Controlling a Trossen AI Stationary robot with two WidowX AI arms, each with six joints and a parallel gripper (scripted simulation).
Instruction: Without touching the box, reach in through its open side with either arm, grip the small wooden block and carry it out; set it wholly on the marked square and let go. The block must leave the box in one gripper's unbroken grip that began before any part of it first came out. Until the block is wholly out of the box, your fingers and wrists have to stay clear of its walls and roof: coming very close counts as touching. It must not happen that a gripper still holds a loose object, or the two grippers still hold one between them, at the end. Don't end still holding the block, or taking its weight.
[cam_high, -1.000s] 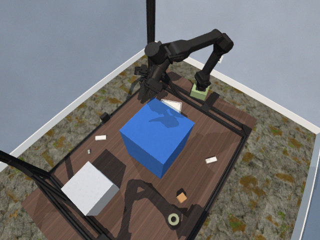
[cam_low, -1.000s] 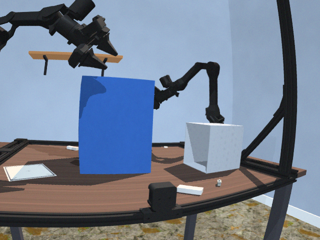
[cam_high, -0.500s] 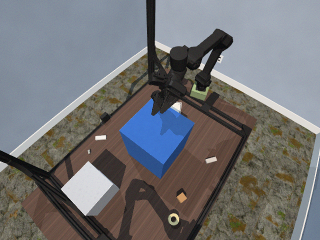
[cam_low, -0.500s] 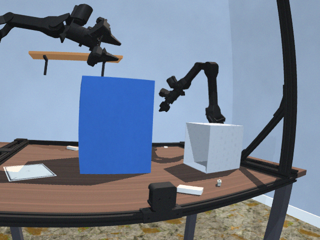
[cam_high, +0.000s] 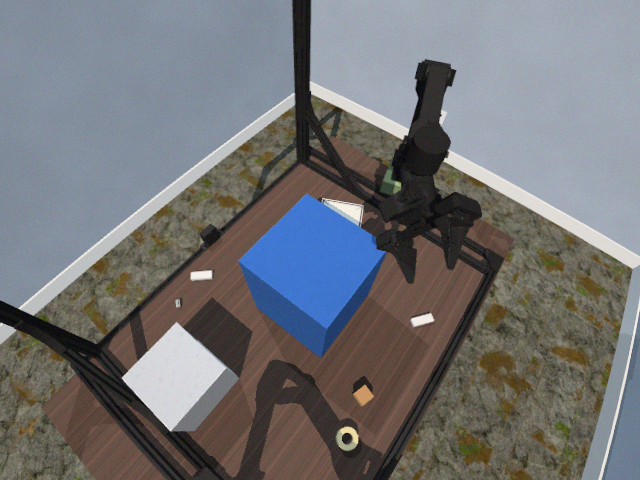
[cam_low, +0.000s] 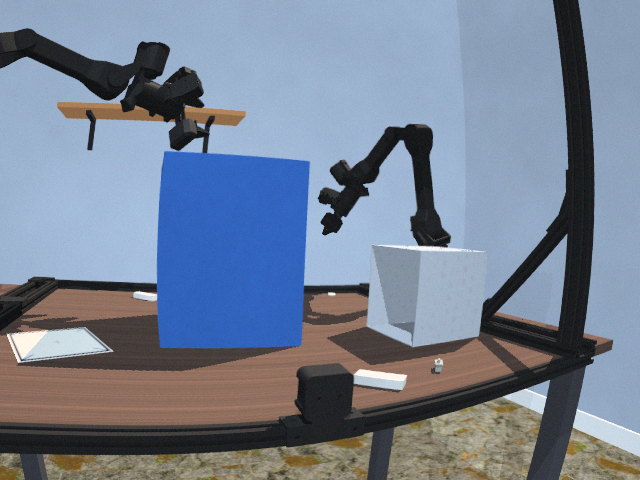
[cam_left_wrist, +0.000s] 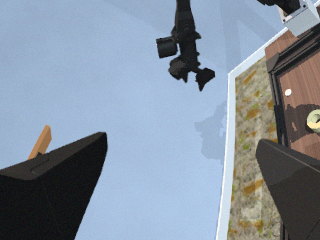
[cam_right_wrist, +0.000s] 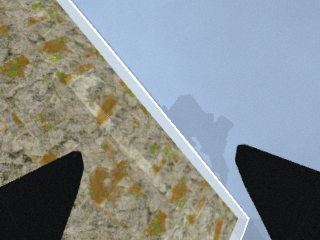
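Note:
The tall blue box (cam_high: 310, 258) (cam_low: 230, 248) stands mid-table; its open side faces away from the top and exterior views, and no block shows inside it. The marked square (cam_high: 345, 210) (cam_low: 62, 341) lies on the table just beyond the box. A tan cube (cam_high: 363, 395) lies on the table out in the open. My left gripper (cam_high: 431, 273) (cam_low: 186, 135) (cam_left_wrist: 184, 144) is open and empty, high above the box's top edge. My right gripper (cam_low: 329, 224) (cam_left_wrist: 193, 86) (cam_right_wrist: 160, 157) is open and empty, in the air away from both boxes, out of the top view.
A white box (cam_high: 175, 374) (cam_low: 439, 299) with an open side stands near one table end. White bars (cam_high: 201, 275) (cam_high: 422, 319) (cam_low: 379, 378), a small white piece (cam_low: 438, 365) and a pale ring (cam_high: 338, 438) lie about. A wooden shelf (cam_low: 103, 111) hangs behind. Black frame posts edge the table.

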